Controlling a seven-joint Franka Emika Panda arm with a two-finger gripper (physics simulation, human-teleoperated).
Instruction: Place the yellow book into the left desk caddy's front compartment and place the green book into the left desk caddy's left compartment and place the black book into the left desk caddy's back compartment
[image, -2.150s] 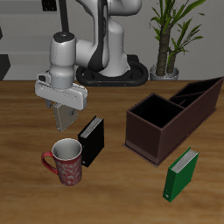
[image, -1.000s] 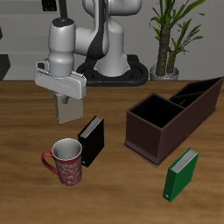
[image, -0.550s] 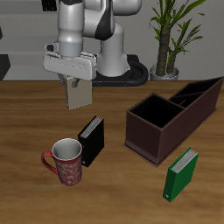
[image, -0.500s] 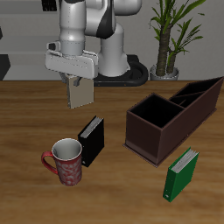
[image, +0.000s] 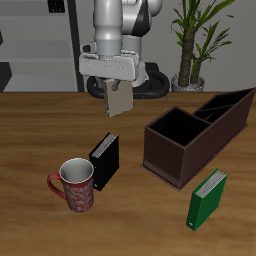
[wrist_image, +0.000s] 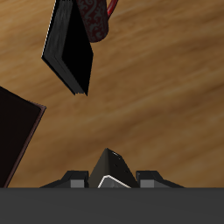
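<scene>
We carried the yellow book (image: 118, 99) high above the table, hanging from the gripper (image: 114, 90), whose fingers were clamped on its top edge with only the book's thickness between them. Held by so little, we judged it might swing or slip on the way to the caddy (image: 198, 132), and it might catch the wall or a divider and miss the front compartment. The black book (image: 105, 160) stood beside the mug (image: 75, 184); the green book (image: 208, 199) stood before the caddy, both untouched.
</scene>
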